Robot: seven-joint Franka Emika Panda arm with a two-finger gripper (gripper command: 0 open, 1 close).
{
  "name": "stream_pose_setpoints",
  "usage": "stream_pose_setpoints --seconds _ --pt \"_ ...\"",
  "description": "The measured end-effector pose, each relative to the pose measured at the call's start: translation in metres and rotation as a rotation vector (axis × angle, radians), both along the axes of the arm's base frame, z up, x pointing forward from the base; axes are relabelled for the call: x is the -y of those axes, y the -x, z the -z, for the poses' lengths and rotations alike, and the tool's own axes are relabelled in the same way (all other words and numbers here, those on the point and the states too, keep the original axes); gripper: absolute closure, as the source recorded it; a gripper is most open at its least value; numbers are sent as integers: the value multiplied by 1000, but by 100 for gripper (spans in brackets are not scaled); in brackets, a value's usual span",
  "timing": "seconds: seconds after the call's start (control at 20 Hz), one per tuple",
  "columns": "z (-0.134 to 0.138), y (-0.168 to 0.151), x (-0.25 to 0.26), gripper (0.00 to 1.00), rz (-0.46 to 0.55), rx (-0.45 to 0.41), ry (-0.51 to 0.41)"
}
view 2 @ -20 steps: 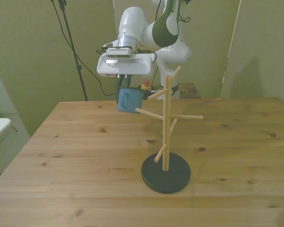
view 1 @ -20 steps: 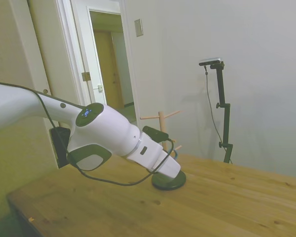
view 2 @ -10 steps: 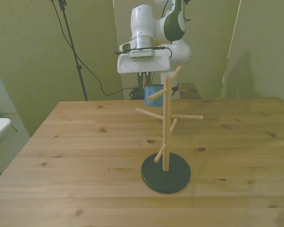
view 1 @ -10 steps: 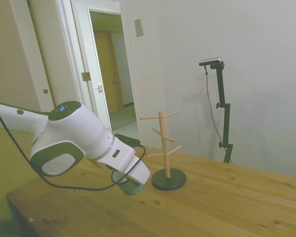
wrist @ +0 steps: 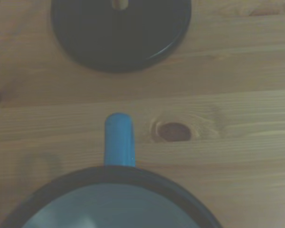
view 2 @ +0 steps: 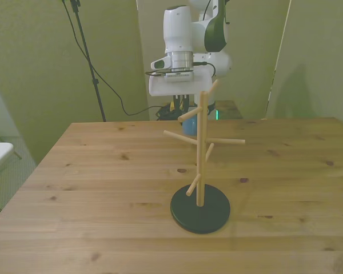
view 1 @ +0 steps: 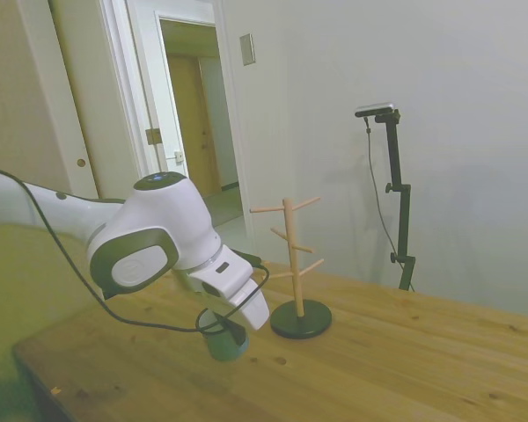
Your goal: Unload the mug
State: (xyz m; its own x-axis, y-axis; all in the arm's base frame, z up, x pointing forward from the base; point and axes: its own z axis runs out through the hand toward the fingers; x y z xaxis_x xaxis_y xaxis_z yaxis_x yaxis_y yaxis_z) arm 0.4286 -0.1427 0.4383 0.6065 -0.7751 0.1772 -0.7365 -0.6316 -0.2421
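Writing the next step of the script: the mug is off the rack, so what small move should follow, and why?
Probably lower a little more and release. The small light-blue enamel mug hangs upright in the pincer right at the wooden table, clear of the wooden peg rack with the black round base; whether it already touches the table is not clear.

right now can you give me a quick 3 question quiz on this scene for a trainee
1. True or false: the mug hangs on a peg of the rack.
2. Which way does the mug's handle point? A) toward the rack's black base B) away from it C) straight up
3. Fill in: in the side view the gripper holds the mug low over the ____.

Key: 1 false, the mug is off the rack, at the gripper near the tabletop. 2 A. 3 table.
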Motion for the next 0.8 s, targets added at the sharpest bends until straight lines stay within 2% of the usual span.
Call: stream_pose_setpoints --seconds 0.25,0.5,0.8 --pt "9 -36 -23 100 -44 -59 15" --pt "32 -45 -49 100 -100 -114 15" --pt "64 -54 -64 100 -111 -185 30"
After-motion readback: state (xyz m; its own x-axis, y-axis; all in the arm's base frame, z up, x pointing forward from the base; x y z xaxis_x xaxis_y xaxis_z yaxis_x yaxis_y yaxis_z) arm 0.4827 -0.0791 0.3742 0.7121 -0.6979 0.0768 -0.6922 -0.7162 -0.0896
